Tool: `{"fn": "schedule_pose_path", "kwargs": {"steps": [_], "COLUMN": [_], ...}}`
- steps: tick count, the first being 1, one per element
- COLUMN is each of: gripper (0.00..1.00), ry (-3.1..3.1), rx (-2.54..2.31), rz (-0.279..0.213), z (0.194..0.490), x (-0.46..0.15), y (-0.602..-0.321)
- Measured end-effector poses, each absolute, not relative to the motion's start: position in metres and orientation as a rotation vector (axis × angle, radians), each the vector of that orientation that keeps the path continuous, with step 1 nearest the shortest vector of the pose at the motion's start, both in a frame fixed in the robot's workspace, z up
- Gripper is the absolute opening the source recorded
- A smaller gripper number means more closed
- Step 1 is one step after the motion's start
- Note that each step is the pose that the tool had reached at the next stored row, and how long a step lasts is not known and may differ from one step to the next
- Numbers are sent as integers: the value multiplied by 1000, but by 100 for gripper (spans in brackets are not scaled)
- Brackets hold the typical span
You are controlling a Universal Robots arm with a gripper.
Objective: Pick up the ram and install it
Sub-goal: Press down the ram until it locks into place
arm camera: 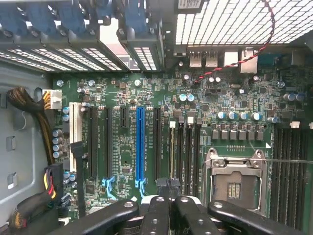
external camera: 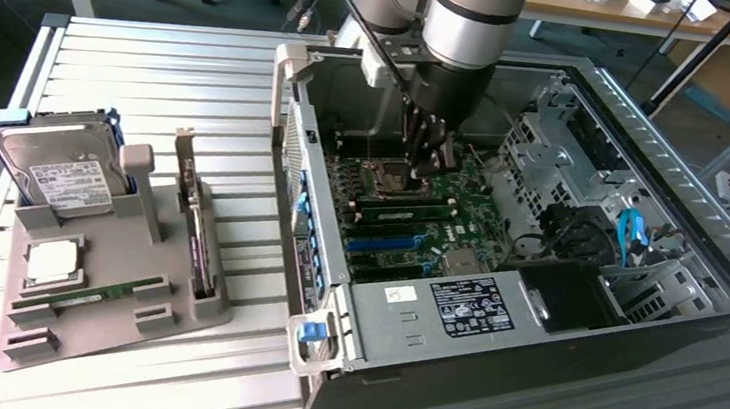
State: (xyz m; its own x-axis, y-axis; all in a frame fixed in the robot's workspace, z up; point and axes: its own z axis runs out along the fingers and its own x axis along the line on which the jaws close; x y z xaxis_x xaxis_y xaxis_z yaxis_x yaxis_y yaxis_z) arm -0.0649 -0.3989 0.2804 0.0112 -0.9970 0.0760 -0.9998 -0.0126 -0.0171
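One ram [external camera: 95,294], a thin green stick, lies flat in a groove of the grey holder tray [external camera: 124,337]. It is at the tray's 6 o'clock end in the exterior view, with the hard drive [external camera: 59,175] standing at 11 o'clock and the upright expansion card [external camera: 194,238] at 3 o'clock.

The gripper [external camera: 425,160] is well apart from it, down inside the open computer case [external camera: 687,195] above the motherboard [external camera: 402,233]. The stick lies toward 8 o'clock from the gripper. In the wrist view the fingers [arm camera: 157,210] are pressed together and hold nothing I can make out. They hover by the memory slots [arm camera: 188,152], just beside the empty CPU socket [arm camera: 234,183].

By my judgement the pick is already made, and a ram stick stands in a memory slot. To seat it well, the arm should stay over the slot and press the placed stick straight down. The fingers should stay shut until the stick seats. They should push on its top edge, square to the slot.
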Motion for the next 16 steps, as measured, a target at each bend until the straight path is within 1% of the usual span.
{"fn": "schedule_pose_path", "kwargs": {"steps": [2,16], "gripper": [11,11], "ry": [-2178,-2508], "rx": [2204,1800], "rz": [103,92], "z": [280,280], "x": [-65,-65], "y": [-399,-399]}}
